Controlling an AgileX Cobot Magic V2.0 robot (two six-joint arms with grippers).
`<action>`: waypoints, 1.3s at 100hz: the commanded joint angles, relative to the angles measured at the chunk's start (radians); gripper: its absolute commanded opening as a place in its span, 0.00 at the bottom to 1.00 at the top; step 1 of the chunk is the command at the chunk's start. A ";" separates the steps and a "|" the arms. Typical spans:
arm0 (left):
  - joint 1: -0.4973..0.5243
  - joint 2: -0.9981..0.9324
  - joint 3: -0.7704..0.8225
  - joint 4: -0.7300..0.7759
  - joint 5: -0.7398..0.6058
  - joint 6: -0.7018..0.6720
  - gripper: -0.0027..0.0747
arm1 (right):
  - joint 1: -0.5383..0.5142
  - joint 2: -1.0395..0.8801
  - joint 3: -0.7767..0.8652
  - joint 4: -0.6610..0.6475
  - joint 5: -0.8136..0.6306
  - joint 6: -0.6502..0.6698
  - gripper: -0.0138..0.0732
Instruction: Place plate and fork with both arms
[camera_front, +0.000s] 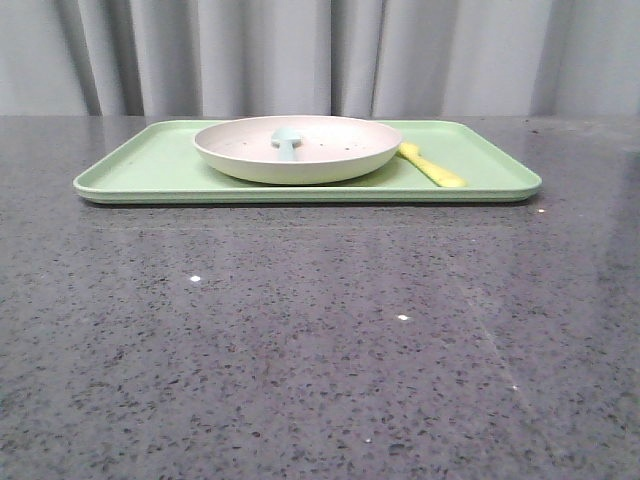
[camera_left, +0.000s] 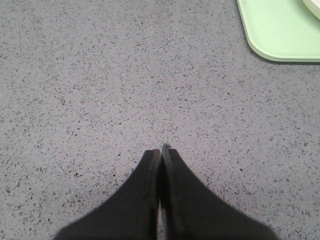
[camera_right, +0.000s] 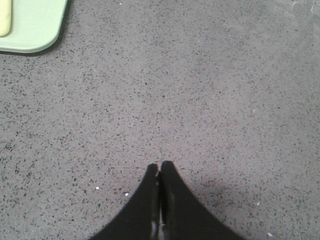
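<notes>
The plate (camera_front: 300, 150), cream-pink and speckled inside, sits on the light green tray (camera_front: 140, 170) at the far side of the table. Its edge shows in the left wrist view (camera_left: 314, 6). The yellow fork (camera_front: 432, 167) lies on the tray just right of the plate; its end shows in the right wrist view (camera_right: 4, 17). My left gripper (camera_left: 161, 149) is shut and empty over bare table, well short of the tray. My right gripper (camera_right: 160, 165) is shut and empty over bare table. Neither arm shows in the front view.
A pale blue-green utensil (camera_front: 287, 141) with a rounded end lies inside the plate. A tray corner shows in the left wrist view (camera_left: 280, 35) and in the right wrist view (camera_right: 35, 27). Grey speckled tabletop (camera_front: 320, 340) fills the near side. A grey curtain hangs behind.
</notes>
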 joint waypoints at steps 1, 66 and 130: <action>0.000 0.002 -0.028 -0.013 -0.065 -0.007 0.01 | -0.006 0.000 -0.023 -0.038 -0.044 0.002 0.08; -0.095 -0.142 0.268 -0.001 -0.707 -0.007 0.01 | -0.006 0.000 -0.023 -0.038 -0.044 0.002 0.08; -0.112 -0.572 0.590 0.069 -0.780 -0.007 0.01 | -0.006 0.000 -0.023 -0.038 -0.044 0.002 0.08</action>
